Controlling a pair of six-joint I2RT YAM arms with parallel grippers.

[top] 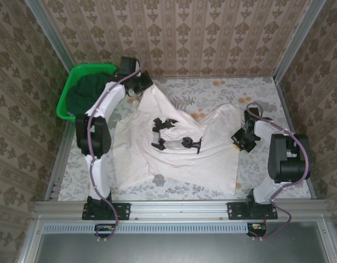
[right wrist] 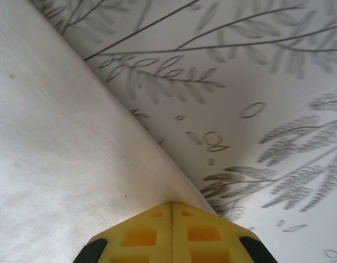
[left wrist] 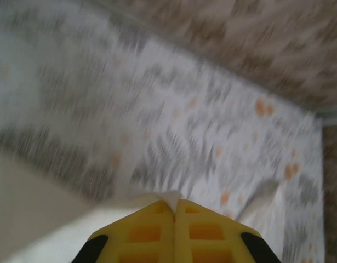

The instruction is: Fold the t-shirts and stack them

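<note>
Top external: left gripper [top: 136, 87] beside the basket [top: 64, 104] and right gripper [top: 238, 143] far from it, both closed tight on the cream t-shirt [top: 212, 159] (dark green t-shirt [top: 83, 93] lies inside the basket); left is high, right is low, the cloth slack between them.

Top external: high behind the near edge, looking down over the whole table [top: 256, 90]. Left wrist: lifted, facing the far wall [left wrist: 239, 33]. Right wrist: close on the cream t-shirt [right wrist: 58, 164] edge, shared with top view.

Brown damask wallpaper [top: 201, 33] is enclosing three sides; a pale fern-print cloth [top: 256, 90] is covering the tabletop [top: 69, 178], an aluminium rail [top: 179, 207] running along its near edge.
</note>
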